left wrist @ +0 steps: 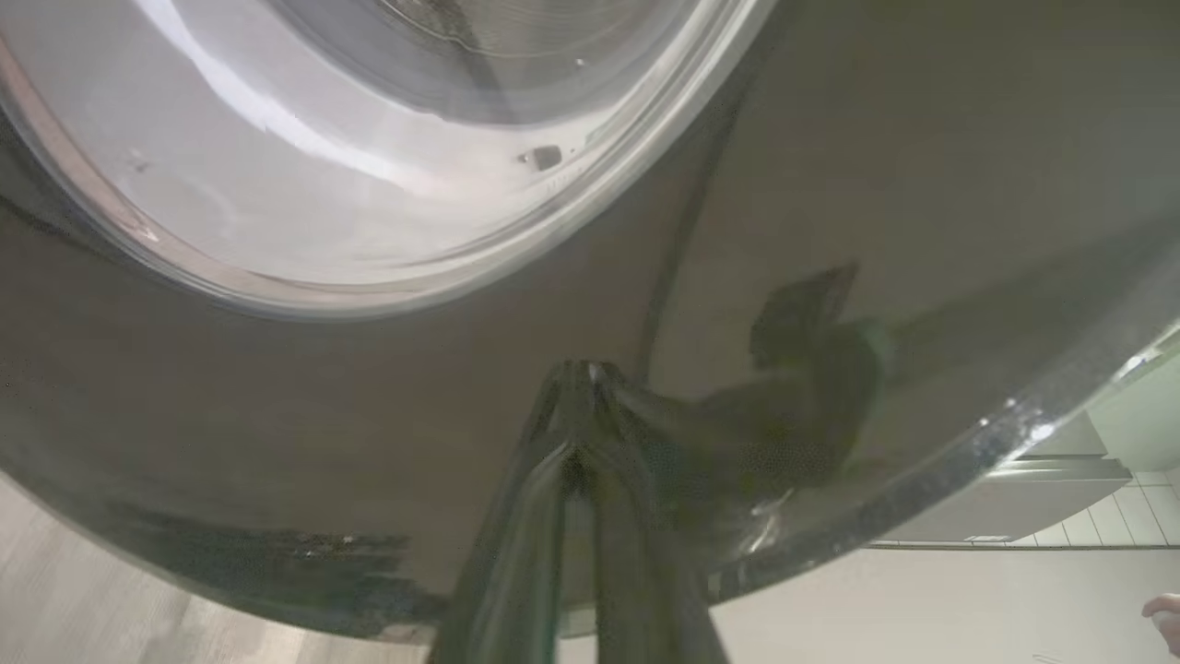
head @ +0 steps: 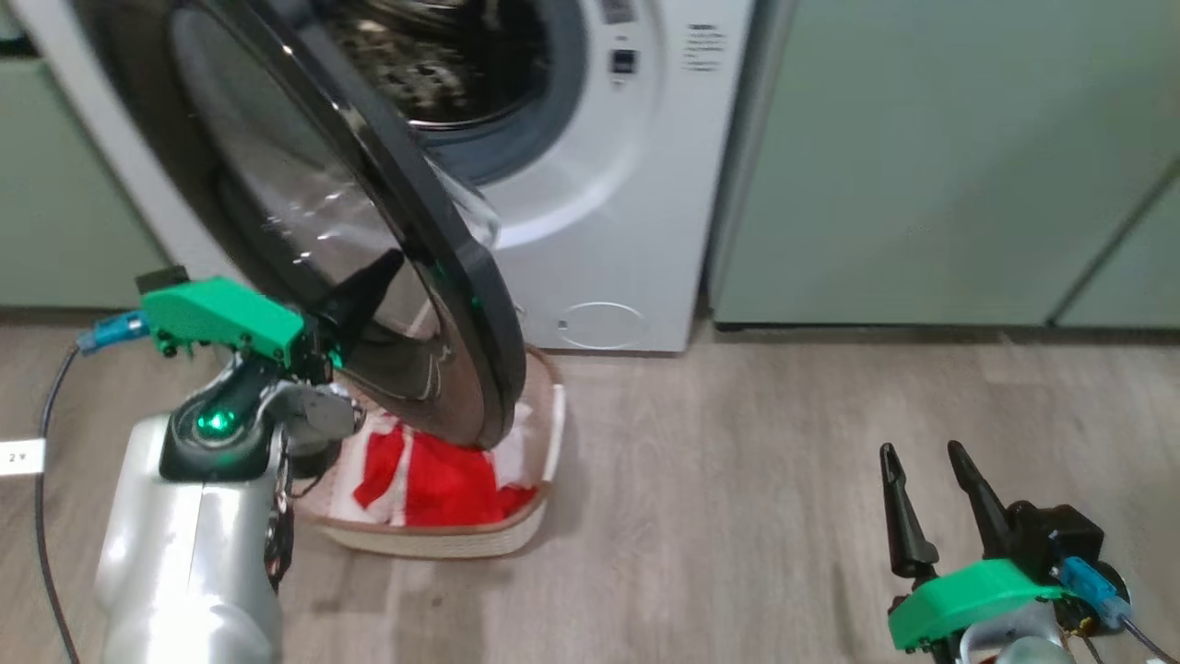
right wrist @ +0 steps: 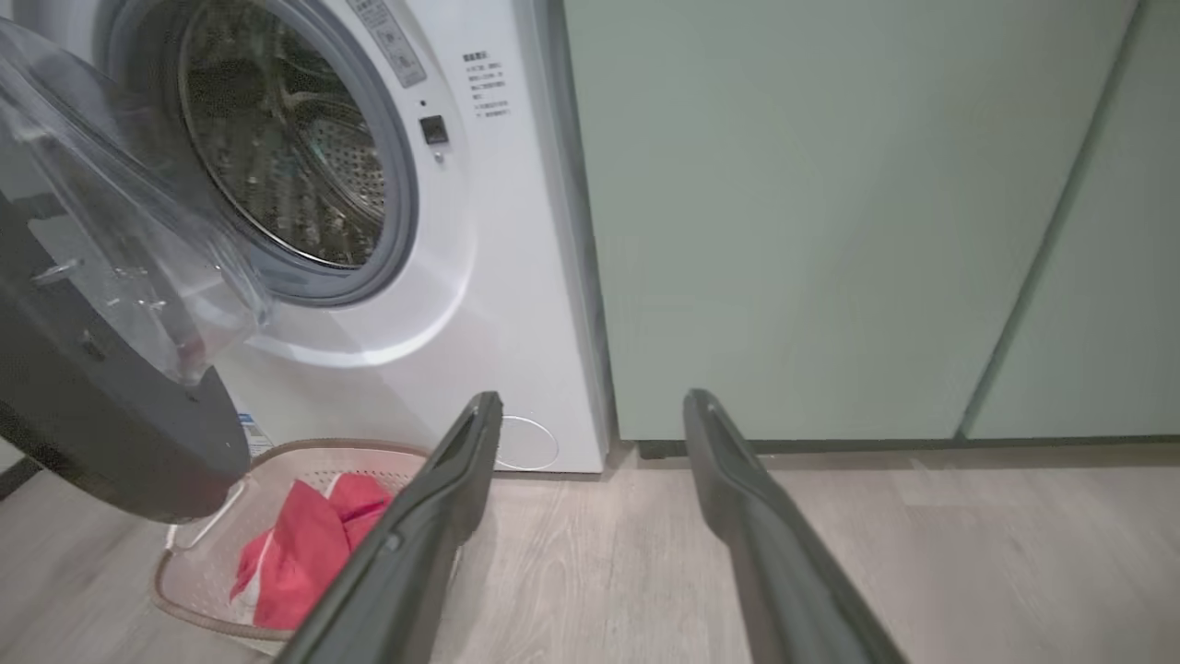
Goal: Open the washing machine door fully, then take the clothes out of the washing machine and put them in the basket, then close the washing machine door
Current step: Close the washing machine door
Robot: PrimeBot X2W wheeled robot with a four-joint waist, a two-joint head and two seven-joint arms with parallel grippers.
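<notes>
The washing machine stands with its drum showing no clothes inside. The washing machine door hangs partly swung out over the basket. My left gripper is shut, its tips pressed on the door's glossy black outer rim; the left wrist view shows the joined tips against it. The red and white clothes lie in the basket, and the right wrist view shows them too. My right gripper is open and empty over the floor at the lower right, with its fingers spread.
Pale green cabinets stand right of the washer and another to its left. Wood floor stretches between the basket and my right gripper. A white tag lies at the far left. A person's hand shows at the left wrist view's edge.
</notes>
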